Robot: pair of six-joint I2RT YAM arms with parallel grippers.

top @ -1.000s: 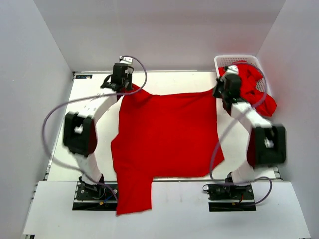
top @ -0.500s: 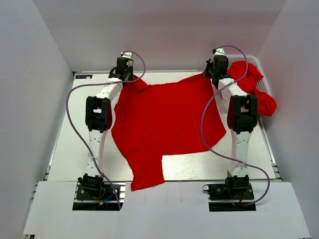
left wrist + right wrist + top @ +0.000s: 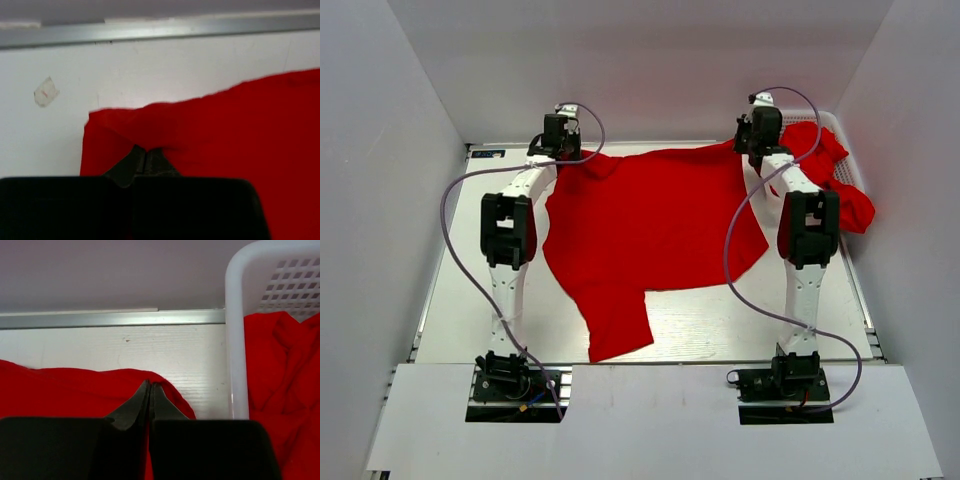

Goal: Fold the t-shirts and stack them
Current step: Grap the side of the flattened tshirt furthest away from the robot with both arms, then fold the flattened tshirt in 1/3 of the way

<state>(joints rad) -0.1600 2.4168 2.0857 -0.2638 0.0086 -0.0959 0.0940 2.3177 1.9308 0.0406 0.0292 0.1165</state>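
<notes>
T-shirt (image 3: 650,225), red, one: lies spread over the counter (image 3: 690,325), one sleeve trailing toward the near edge, held by its two far corners. Left claw (image 3: 145,152): pressed together, pinching the far left corner. Right claw (image 3: 150,387): pressed together, pinching the far right corner. Basket (image 3: 235,340), white mesh, far right: holds further t-shirts (image 3: 280,365). Risk, as we judge it: uneven pulling could slip a thin pinch, dropping a corner and wrinkling the cloth.
</notes>
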